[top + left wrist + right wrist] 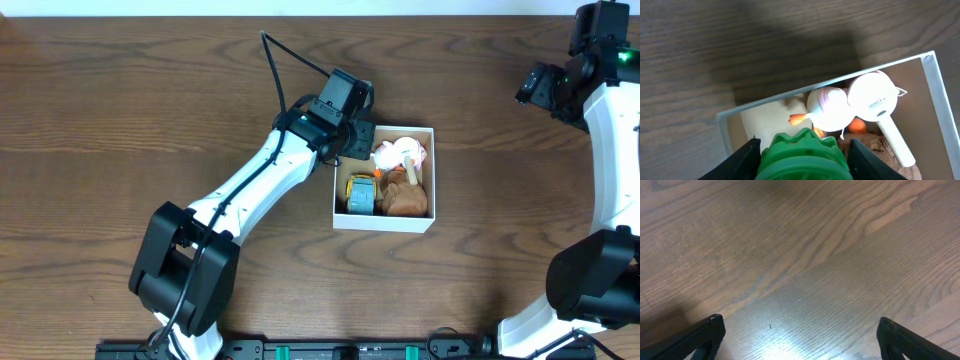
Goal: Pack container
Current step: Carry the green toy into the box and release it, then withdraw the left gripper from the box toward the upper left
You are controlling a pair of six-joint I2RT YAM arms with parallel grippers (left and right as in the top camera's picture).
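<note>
The box (385,224) sits on the desk (120,120) just past centre toward three o'clock, with toys (400,155) inside. The left claw (805,156) is releasing a green ridged toy (800,145) above the box's ten o'clock corner. The right claw (800,337) gapes wide over the desk at two o'clock.

A dark wood-grain table (110,90) spreads everywhere, one patch catching bright light.

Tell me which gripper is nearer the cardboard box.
Left. The left gripper, releasing a green toy, hangs over a corner of the container. The right gripper is open above the table, far beyond the container's opposite side.
</note>
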